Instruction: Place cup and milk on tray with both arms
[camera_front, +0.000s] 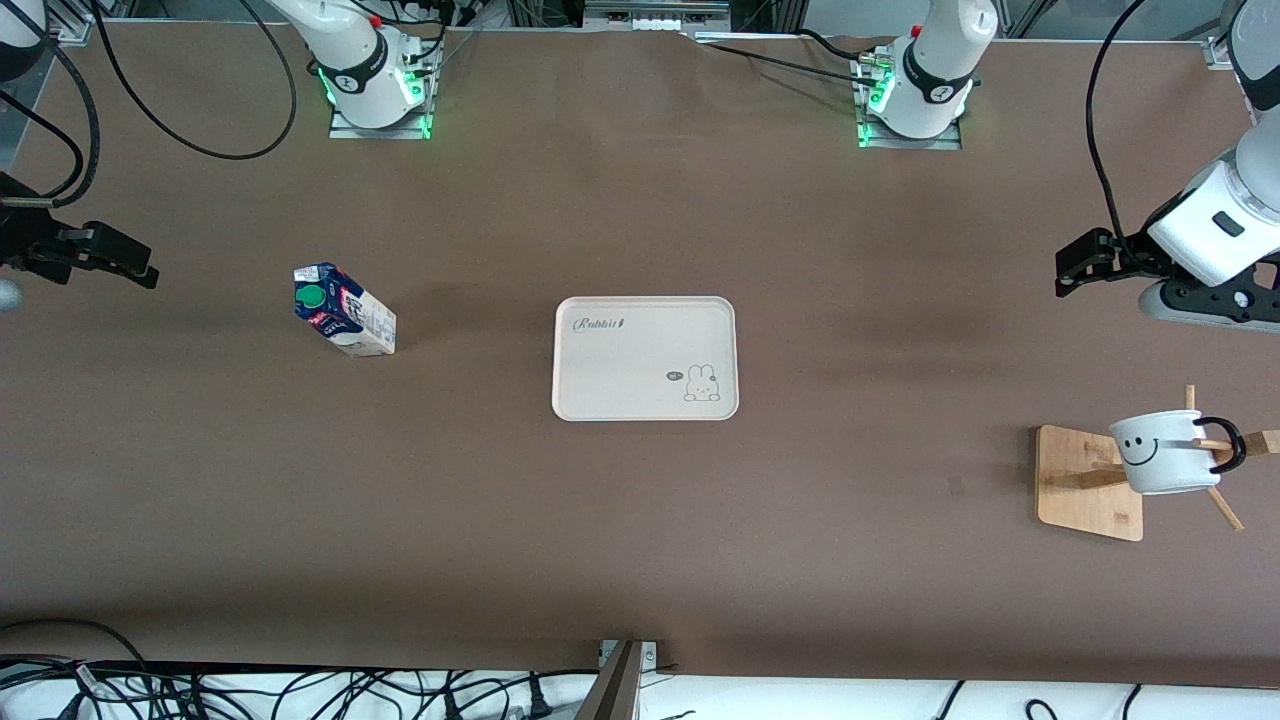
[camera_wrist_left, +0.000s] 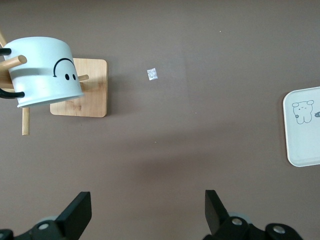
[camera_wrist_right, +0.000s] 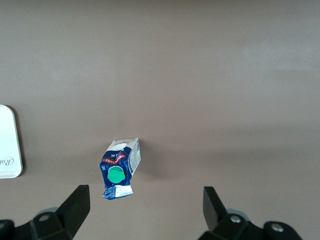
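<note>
The milk, a small carton with a dark blue top and a green cap, stands upright on the table toward the right arm's end. It also shows in the right wrist view. My right gripper is open and empty, over the table's edge at that end, apart from the milk; it also shows in its wrist view. The cup, a white mug with a smiley face, hangs tilted on a wooden stand's peg; it also shows in the left wrist view. My left gripper is open and empty over bare table beside the stand; it also shows in its wrist view. The tray lies empty at mid-table.
The wooden stand's flat base and its slanted pegs stand at the left arm's end, nearer the front camera than my left gripper. A small pale speck lies on the brown table between the stand and the tray. Cables run along the table's front edge.
</note>
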